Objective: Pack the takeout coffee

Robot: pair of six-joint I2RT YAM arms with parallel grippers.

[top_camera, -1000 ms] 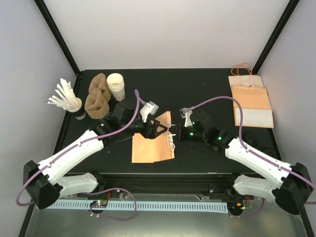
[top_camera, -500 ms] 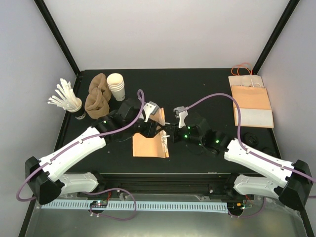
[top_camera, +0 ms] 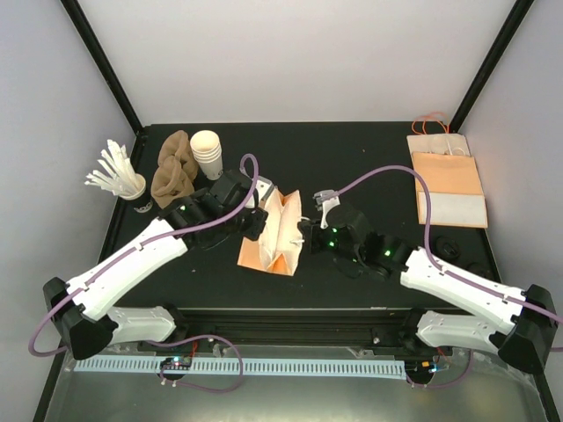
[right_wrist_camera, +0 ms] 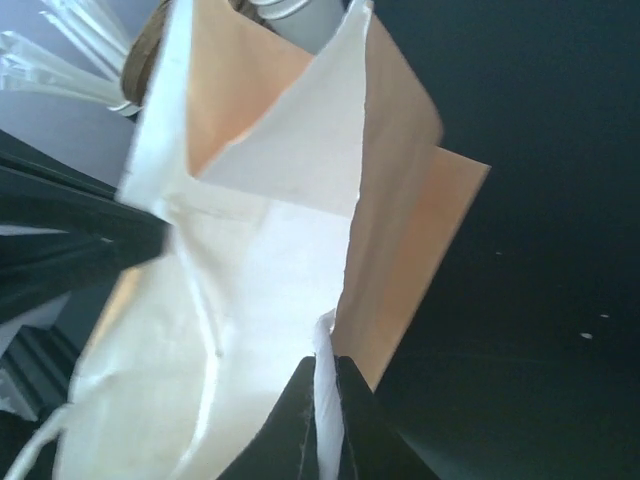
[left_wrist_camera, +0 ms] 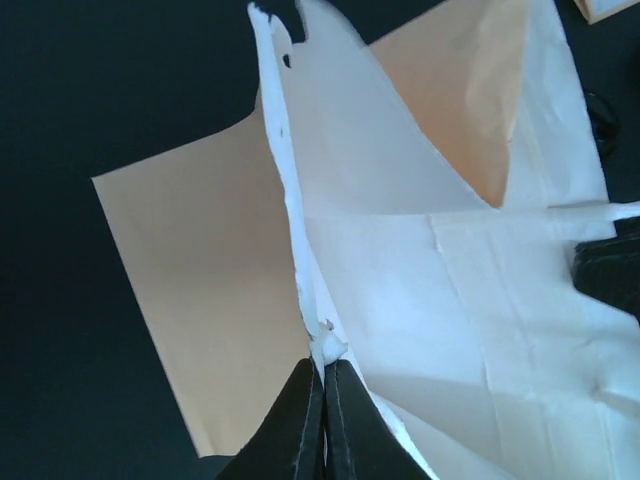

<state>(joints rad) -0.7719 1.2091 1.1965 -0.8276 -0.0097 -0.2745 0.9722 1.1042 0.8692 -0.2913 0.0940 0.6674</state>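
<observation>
Bag-opening step: left pincer (left_wrist_camera: pixel 322 398) and right pincer (right_wrist_camera: pixel 325 390) each clenched on opposite rims of the brown paper bag (top_camera: pixel 280 230) mid-frame, holding its mouth spread, presumably for loading.

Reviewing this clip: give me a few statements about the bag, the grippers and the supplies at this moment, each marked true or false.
1. The left gripper is shut on one rim of the brown paper bag with a white lining. True.
2. The right gripper hangs open, clear of the bag. False: it is shut on the opposite rim.
3. The bag lies flat and closed. False: its mouth is spread open between the two grippers.
4. The stack of plain white paper cups stands at the rear left of the black table. True.
5. The spare flat brown paper bags lie at the rear left. False: rear right.
</observation>
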